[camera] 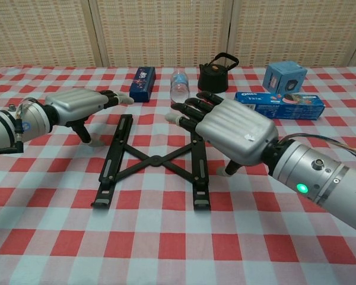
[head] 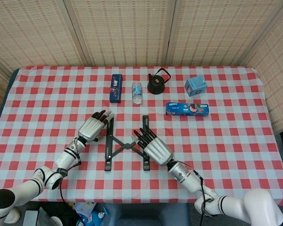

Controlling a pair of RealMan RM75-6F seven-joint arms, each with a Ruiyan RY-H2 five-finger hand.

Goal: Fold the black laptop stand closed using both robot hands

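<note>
Black metal X-frame laptop stand [head: 126, 144], spread flat near tabletop's middle; left hand [head: 92, 127] released beside its left rail, right hand [head: 153, 147] released above its right rail, neither grasping; approach step, next needing both rails pressed inward together.

A matt black stand [camera: 151, 161] is lying on a checked cloth surface [camera: 47, 196]; both hands [camera: 77, 102] [camera: 228, 132] are showing smooth, glossy silver shells with black fingers [camera: 190, 113]; woven reed panels [head: 122, 30] are looking rough.

right hand [camera: 228, 132] covers middle of laptop stand [camera: 154, 160] right rail | contact unclear | box print unreadable
</note>
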